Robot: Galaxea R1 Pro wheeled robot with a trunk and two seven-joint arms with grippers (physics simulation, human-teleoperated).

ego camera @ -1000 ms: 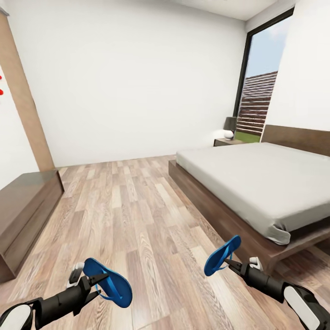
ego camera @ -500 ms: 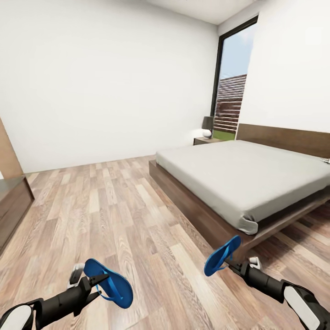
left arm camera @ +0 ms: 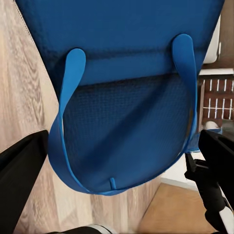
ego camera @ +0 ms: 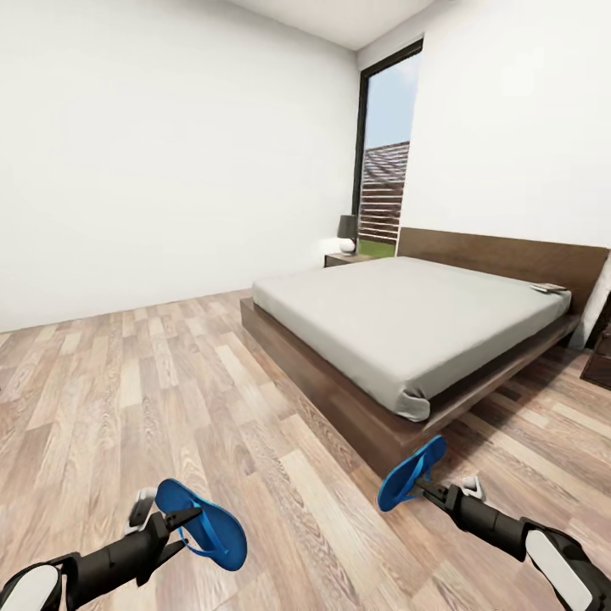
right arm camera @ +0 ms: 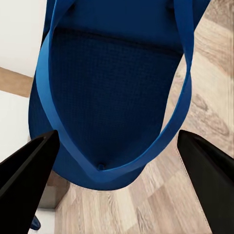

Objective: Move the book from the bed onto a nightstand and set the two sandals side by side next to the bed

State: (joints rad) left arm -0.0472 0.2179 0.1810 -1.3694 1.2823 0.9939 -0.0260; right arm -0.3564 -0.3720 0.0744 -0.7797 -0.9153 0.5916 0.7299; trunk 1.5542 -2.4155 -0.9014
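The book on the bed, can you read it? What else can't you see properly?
- Book, head view: too small and far to read its cover.
- Right nightstand, head view: cut off by the picture edge.
- Far nightstand, head view: partly hidden behind the bed.
- Left sandal, left wrist view: top cut off.

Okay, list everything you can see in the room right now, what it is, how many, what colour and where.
bed: one, dark brown frame and headboard, light-grey mattress, right of centre on the floor.
book: one, small and thin, on the mattress by the headboard; colour too small to tell.
nightstand: one, dark brown, at the bed's far side beneath the window.
lamp: one, dark shade, white base, on that nightstand.
window: one, black-framed, tall, in the far corner.
floor: light-brown wood planks.
dark furniture: one piece, cut off at the right edge.
sandals: two, bright blue, one in the left gripper, one in the right gripper, both off the floor.
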